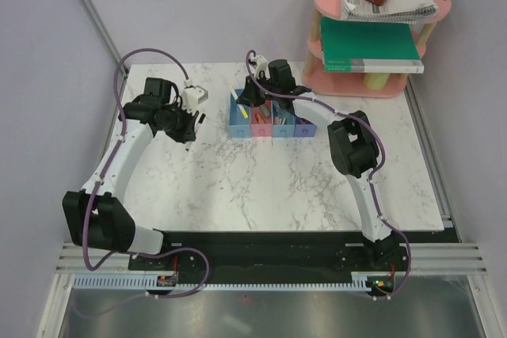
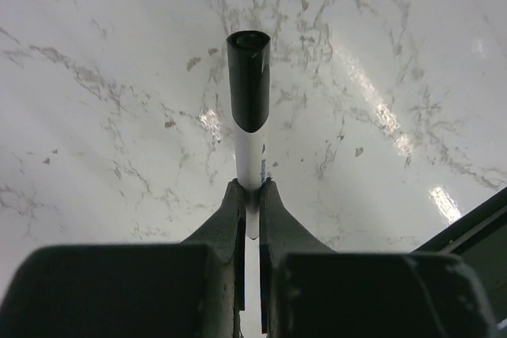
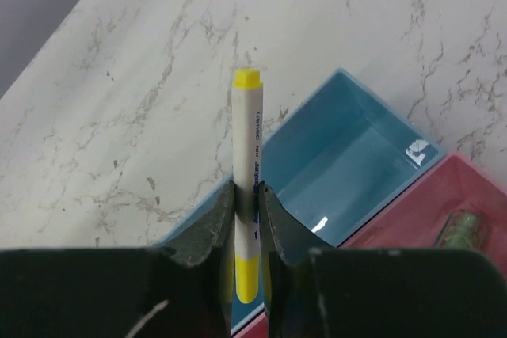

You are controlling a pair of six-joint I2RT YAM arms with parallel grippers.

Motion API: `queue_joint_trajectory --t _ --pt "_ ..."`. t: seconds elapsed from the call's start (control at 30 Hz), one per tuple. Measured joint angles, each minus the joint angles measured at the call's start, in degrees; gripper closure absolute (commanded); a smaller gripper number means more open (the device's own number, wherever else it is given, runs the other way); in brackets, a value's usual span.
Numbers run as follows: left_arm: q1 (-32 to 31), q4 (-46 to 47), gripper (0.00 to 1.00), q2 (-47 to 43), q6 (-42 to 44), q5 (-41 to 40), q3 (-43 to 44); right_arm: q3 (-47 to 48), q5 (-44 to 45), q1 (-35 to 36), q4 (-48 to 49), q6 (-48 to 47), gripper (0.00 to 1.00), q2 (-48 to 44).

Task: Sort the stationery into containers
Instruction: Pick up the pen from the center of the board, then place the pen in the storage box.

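At 12 o'clock on desk [image 1: 277, 187], right end effector [image 3: 246, 195] pinches thin yellow pen [image 3: 246, 132] at rim of light blue bin [image 3: 348, 156], not yet dropped; at 10 o'clock, left end effector [image 2: 252, 195] clamps black pen [image 2: 249, 77] above desk; pink bin [image 3: 412, 231] already holds greenish piece [image 3: 463, 231]; sorting seemingly near end.

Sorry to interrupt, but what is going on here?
Two arms are sorting stationery into a joined row of plastic bins. The left gripper is shut on a black-capped white pen above the marble table; the right gripper holds a slim yellow-tipped white pen at the edge of the light blue end bin.
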Motion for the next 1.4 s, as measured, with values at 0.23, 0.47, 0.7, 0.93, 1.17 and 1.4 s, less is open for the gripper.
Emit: queue_joint_trajectory --t 0.23,0.47,0.7,0.93,1.17,1.4 --pt "0.0 0.81 0.98 -3.48 -2.34 5.18 6.08 -0.24 -0.11 0.0 -0.11 0.2 0.68 3.85" --pt "0.0 1.38 0.98 -4.66 -2.69 6.56 6.8 -0.24 -0.28 0.13 0.57 -1.11 0.47 3.76" --pt "-0.02 2.14 0.98 -7.74 2.78 5.51 6.67 -0.13 -3.67 0.46 -7.43 -7.43 0.33 1.14" --pt "-1.44 8.74 0.98 -17.53 20.41 3.26 -0.24 13.94 -13.16 0.24 -41.0 -26.25 0.19 -0.44" --pt "-7.19 16.31 0.98 -30.42 41.88 1.53 -13.31 18.23 -19.8 0.2 -67.82 -43.23 0.17 -2.32" --pt "-12.22 29.46 0.98 -42.38 64.43 3.13 -31.12 14.4 -26.36 0.2 -75.67 -45.44 0.16 -4.85"
